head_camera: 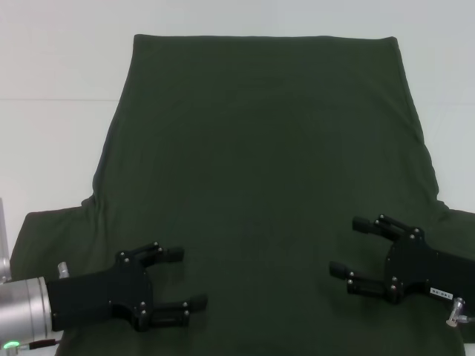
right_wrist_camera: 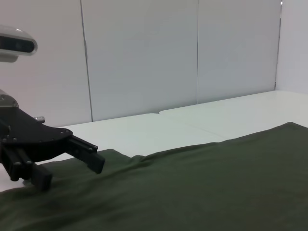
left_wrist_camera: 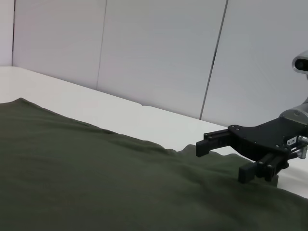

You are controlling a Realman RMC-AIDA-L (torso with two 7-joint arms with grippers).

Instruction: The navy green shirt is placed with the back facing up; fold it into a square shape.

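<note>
Legible text: none. Right tool (head_camera: 346,247): one small white label on its black housing, print too small to read. Navy green shirt (head_camera: 260,170): plain surface facing up, no lettering showing. No other signs, brands or numbers readable

Lighting is even, diffuse and bright; the white table (head_camera: 59,89) reads nearly overexposed, with no hard glare. The navy green shirt (head_camera: 260,170) renders very dark with little fold detail, and only soft, faint shadows sit directly beneath the jaws of the left gripper (head_camera: 182,278) and right gripper (head_camera: 347,247). Focus is adequate in all views, with slight softness and no obvious edge distortion.
</note>
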